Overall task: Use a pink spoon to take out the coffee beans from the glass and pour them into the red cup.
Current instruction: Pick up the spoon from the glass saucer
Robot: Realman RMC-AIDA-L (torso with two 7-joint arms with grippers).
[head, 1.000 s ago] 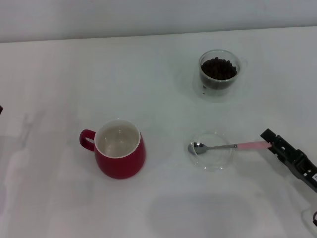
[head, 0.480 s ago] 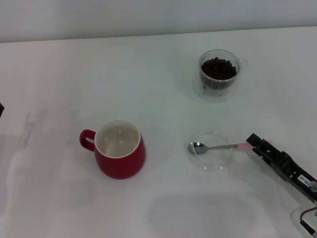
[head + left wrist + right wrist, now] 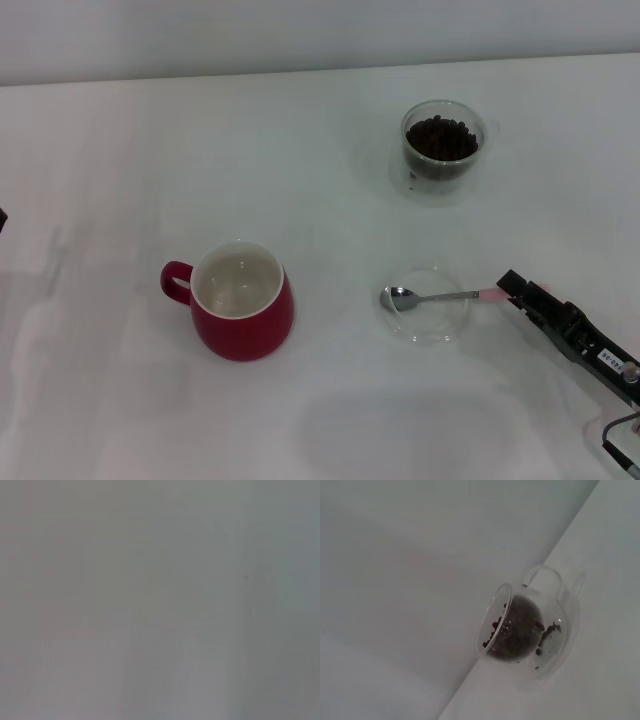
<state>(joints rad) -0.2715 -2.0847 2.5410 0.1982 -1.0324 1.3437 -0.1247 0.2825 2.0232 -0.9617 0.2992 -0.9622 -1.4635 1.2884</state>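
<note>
The pink spoon (image 3: 440,297) lies across a shallow clear dish (image 3: 430,322), its metal bowl (image 3: 397,296) inside the dish and its handle pointing right. My right gripper (image 3: 512,287) sits at the handle's far end, covering the middle of the pink part. The glass (image 3: 441,150) stands upright at the back right, holding dark coffee beans (image 3: 441,138). The right wrist view also shows the glass (image 3: 563,625) and its coffee beans (image 3: 512,635). The red cup (image 3: 241,302) stands front left, white inside, handle to the left. Of my left arm (image 3: 2,219) only a dark sliver shows at the left edge.
A white table (image 3: 320,400) carries everything; its back edge meets a pale wall (image 3: 300,30). The left wrist view shows only a blank grey surface.
Over the last second my right gripper slid left along the spoon's handle towards the dish, covering more of the pink part. In the last half second it has barely moved.
</note>
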